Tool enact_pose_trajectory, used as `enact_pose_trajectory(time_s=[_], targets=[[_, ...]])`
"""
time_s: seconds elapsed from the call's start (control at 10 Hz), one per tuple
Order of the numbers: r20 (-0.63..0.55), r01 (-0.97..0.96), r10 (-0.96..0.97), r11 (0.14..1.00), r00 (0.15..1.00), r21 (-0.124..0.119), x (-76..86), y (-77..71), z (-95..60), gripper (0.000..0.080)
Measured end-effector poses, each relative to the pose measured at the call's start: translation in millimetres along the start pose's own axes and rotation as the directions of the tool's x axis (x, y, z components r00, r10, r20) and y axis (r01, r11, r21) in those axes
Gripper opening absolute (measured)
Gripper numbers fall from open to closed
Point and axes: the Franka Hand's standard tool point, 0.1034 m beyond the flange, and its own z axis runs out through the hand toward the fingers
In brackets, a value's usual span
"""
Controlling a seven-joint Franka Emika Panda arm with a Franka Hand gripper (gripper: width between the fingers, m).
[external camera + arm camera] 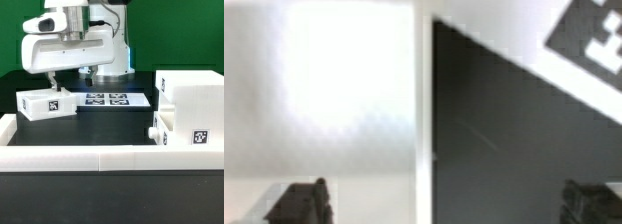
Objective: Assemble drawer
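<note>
The drawer's large white case (pixel 195 100) stands at the exterior view's right, with one small box tray (pixel 160 128) against its lower front. The other small box tray (pixel 45 103) lies at the exterior view's left, its tag facing front. My gripper (pixel 52 86) hangs just above this tray. In the wrist view the gripper (pixel 446 205) is open. One dark fingertip (pixel 304 200) is over the tray's white surface (pixel 322 90) and the other is over the black table. The tray's edge runs between them. A tag (pixel 589 35) shows at a corner.
The marker board (pixel 105 99) lies flat in the middle, behind the tray. Low white wall strips (pixel 100 152) run along the front and the exterior view's left side. The robot's base stands at the back.
</note>
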Motion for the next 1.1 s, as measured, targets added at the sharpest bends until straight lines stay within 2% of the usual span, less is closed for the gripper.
enact_pose_trajectory(time_s=[0.2, 0.4, 0.5, 0.9, 1.1], targets=[[0.003, -0.004, 0.004, 1.0, 1.0, -0.001, -9.7, 2.4, 10.0, 0.0649], [-0.002, -0.007, 0.006, 1.0, 1.0, -0.013, -18.8, 4.5, 23.7, 0.0649], [0.001, -0.011, 0.011, 1.0, 1.0, -0.009, -22.7, 3.8, 30.0, 0.0649], [-0.001, -0.017, 0.017, 1.0, 1.0, -0.011, -27.2, 2.7, 36.1, 0.0649], [-0.001, -0.017, 0.017, 1.0, 1.0, -0.012, -27.4, 2.5, 36.2, 0.0392]])
